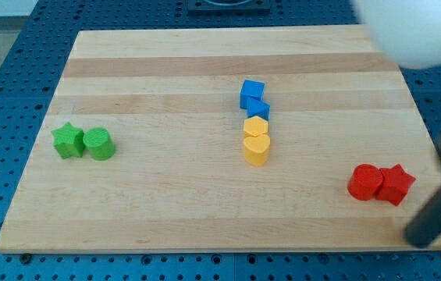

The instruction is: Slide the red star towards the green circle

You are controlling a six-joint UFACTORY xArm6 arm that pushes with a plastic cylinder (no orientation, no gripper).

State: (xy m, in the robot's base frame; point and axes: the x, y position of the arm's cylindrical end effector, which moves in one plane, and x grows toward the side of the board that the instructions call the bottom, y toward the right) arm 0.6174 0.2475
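Red star [396, 185]: we see it at the view's lower right of the worktop [165, 203], touching the red circle on its left side.
Red circle [365, 182]: just left of the red star, pressed against it.
Green circle [99, 144]: at the view's left of the worktop, well apart from the red pair, with nearly the whole board between them.
Green star [68, 140]: touching the green circle on its left side.
Blue blocks: a cube and a triangular piece near the middle, the upper one [252, 93] and the lower one [258, 108] touching.
Yellow blocks: two pieces directly below the blue ones, the upper [256, 126] and the lower, heart-shaped one [256, 148], forming one column with the blue pair.
My tip [421, 238]: we see the blurred dark rod at the view's lower right edge, its end just below and right of the red star, not touching it.
Hand: we have none on this arm, only the rod, so no open or closed state can be told.
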